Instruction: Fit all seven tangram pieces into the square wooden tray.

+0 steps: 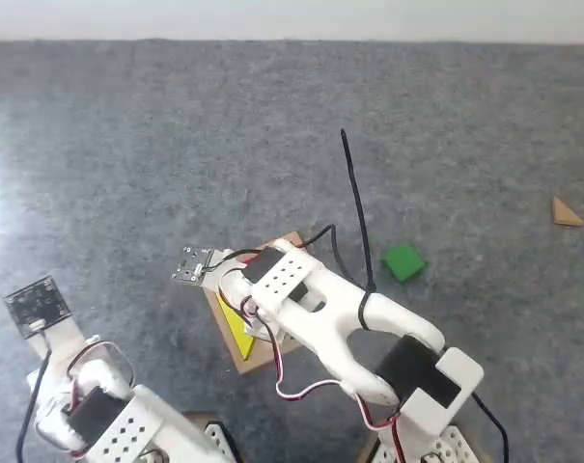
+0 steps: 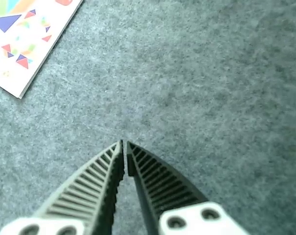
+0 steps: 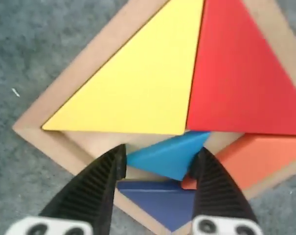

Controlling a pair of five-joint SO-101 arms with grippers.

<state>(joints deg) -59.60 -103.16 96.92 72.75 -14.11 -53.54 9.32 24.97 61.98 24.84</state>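
The square wooden tray (image 3: 33, 129) holds a large yellow triangle (image 3: 138, 83), a large red triangle (image 3: 236, 73), an orange piece (image 3: 260, 154) and a dark blue piece (image 3: 160, 203). My right gripper (image 3: 161, 148) is over the tray, shut on a light blue triangle (image 3: 167, 159) that sits askew above the dark blue piece. From above, the right arm covers most of the tray (image 1: 236, 355). A green square (image 1: 403, 261) and a tan triangle (image 1: 565, 212) lie loose on the carpet to the right. My left gripper (image 2: 124, 145) is shut and holds nothing, over bare carpet.
A white sheet (image 2: 25, 34) printed with tangram figures lies on the carpet ahead of the left gripper. Grey carpet covers the whole table. A black cable (image 1: 357, 203) rises from the right arm. The left arm's base is at the near left.
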